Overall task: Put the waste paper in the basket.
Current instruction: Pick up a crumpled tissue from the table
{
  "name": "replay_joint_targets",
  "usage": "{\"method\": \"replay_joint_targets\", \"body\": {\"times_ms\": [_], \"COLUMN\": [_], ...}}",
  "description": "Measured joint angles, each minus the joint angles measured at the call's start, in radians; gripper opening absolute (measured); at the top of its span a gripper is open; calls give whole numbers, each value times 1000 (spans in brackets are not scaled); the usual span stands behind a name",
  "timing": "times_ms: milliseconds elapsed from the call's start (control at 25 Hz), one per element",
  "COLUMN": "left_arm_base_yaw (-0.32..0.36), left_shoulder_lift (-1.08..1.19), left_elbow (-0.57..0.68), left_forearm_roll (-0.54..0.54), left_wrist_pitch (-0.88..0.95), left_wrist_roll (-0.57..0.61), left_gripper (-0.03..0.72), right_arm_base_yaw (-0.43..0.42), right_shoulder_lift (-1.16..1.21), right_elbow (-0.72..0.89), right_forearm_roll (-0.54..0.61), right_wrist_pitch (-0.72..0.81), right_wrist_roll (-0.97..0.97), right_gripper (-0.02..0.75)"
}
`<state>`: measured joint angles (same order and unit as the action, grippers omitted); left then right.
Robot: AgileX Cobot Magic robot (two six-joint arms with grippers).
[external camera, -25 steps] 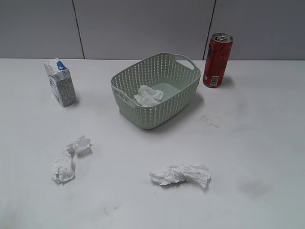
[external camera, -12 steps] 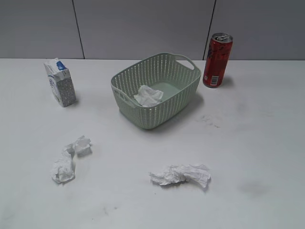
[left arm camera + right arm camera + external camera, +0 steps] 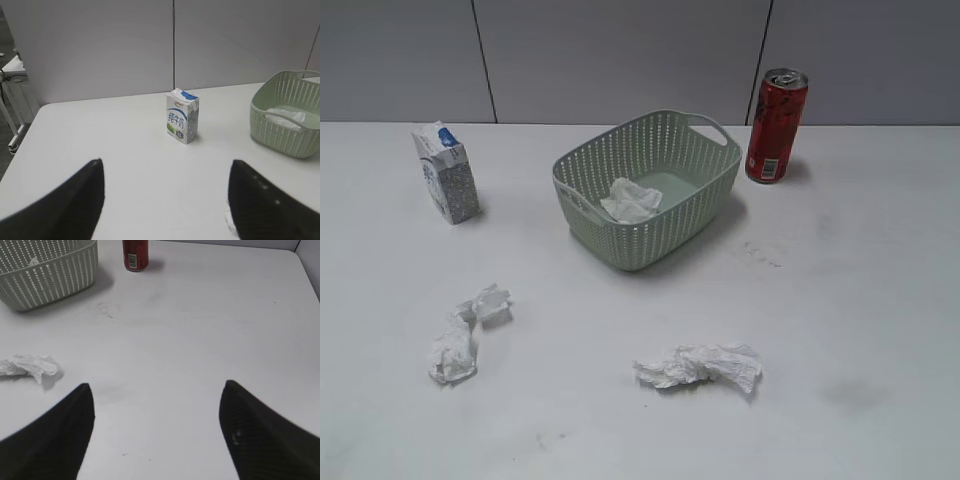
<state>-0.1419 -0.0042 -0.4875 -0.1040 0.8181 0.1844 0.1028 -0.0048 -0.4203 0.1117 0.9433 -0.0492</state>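
1. The mint-green basket [image 3: 650, 185] is seen mid-table, and one crumpled paper wad [image 3: 631, 201] is already lying inside it.
2. Two wads are left on the bare white table [image 3: 860, 300]: the left wad [image 3: 463, 331] near the front-left, the long wad [image 3: 700, 366] in front of the basket, well apart from each other.
3. A milk carton [image 3: 446, 172] is stood upright to the basket's left; a red drink can [image 3: 776, 125] is stood just beside its right rear corner.
4. The left gripper [image 3: 165, 200] is held above the table with jaws spread wide, nothing between them.
5. The right gripper [image 3: 157, 432] is likewise held wide apart and empty, with the long wad off to its left.
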Motion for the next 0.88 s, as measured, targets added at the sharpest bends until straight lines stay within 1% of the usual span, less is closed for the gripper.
{"method": "replay_joint_targets", "body": {"times_ms": [160, 240, 360, 520, 600, 800, 880], "left_arm_base_yaw": [1, 2, 2, -2, -26, -141, -176], "left_shoulder_lift": [2, 41, 168, 414, 536, 839, 950], "left_elbow": [-1, -9, -38, -92, -122, -225, -275], "left_forearm_roll": [-1, -3, -12, -12, -14, -23, -29], "left_wrist_pitch": [-4, -2, 3, 4, 7, 12, 13], "left_wrist_roll": [0, 0, 0, 6, 9, 18, 19], "left_gripper": [584, 584, 584, 584, 584, 584, 584], "right_arm_base_yaw": [0, 0, 0, 0, 0, 0, 0], "right_shoulder_lift": [0, 0, 0, 0, 0, 0, 0], "right_elbow": [0, 0, 0, 0, 0, 0, 0], "right_forearm_roll": [0, 0, 0, 0, 0, 0, 0], "right_wrist_pitch": [0, 0, 0, 0, 0, 0, 0], "right_wrist_roll": [0, 0, 0, 0, 0, 0, 0], "right_gripper": [587, 587, 587, 587, 587, 587, 587]}}
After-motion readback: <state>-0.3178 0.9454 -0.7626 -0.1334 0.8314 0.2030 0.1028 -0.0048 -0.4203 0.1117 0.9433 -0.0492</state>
